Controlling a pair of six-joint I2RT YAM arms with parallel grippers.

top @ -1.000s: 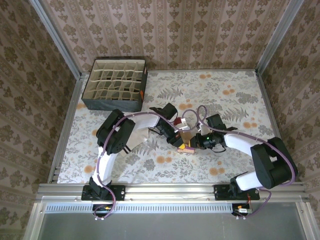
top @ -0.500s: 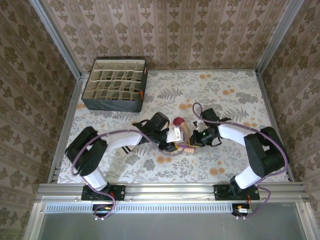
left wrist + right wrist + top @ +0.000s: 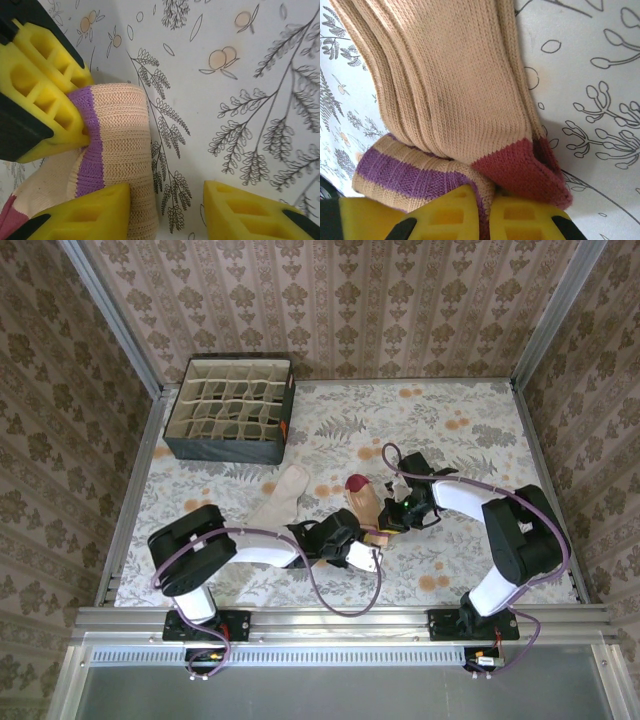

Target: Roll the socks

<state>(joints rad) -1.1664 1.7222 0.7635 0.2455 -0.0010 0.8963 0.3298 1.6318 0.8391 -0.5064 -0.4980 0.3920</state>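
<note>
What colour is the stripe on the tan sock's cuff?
Purple stripe on the tan sock; clearest in the left wrist view.

A dark box with many small compartments stands at the far left of the table. The table has a pale cloth with leaves and orange fruits. Patterned wallpaper covers the walls around it.

You have a pale surface printed with ferns and orange fruit. Brown damask wallpaper rises at 12, 3 and 9 o'clock, with aluminium posts at the corners. A dark divided organizer box sits at 10 o'clock.
</note>
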